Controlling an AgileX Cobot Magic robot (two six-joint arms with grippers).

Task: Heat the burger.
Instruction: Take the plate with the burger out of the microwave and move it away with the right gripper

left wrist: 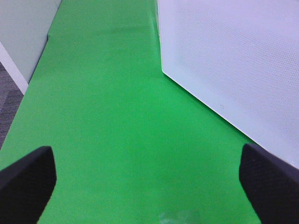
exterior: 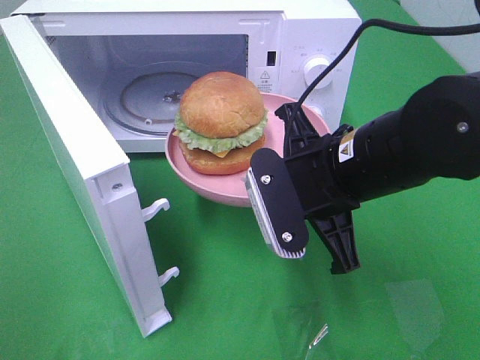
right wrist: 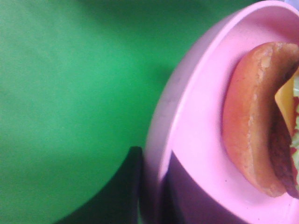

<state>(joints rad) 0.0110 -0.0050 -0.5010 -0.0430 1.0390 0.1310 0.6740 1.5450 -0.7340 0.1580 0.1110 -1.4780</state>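
Burger (exterior: 222,120) on plate (exterior: 225,189), rim pinched by right gripper (exterior: 279,196); microwave (exterior: 150,97) cavity directly behind; left gripper (left wrist: 147,179) spread, idle.

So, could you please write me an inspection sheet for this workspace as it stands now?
Surface: green cloth-covered table, bare in front.
Job's things: golden-bun burger with lettuce and cheese sits on a pink round plate, held up before the white microwave; its door is swung open, glass turntable bare.
Clutter: clear plastic scrap near the front edge.
Grippers: right gripper shut on the plate's rim; left gripper open, holding nothing.
Cables: black cable runs over the right arm.
Surroundings: grey floor beside the table.
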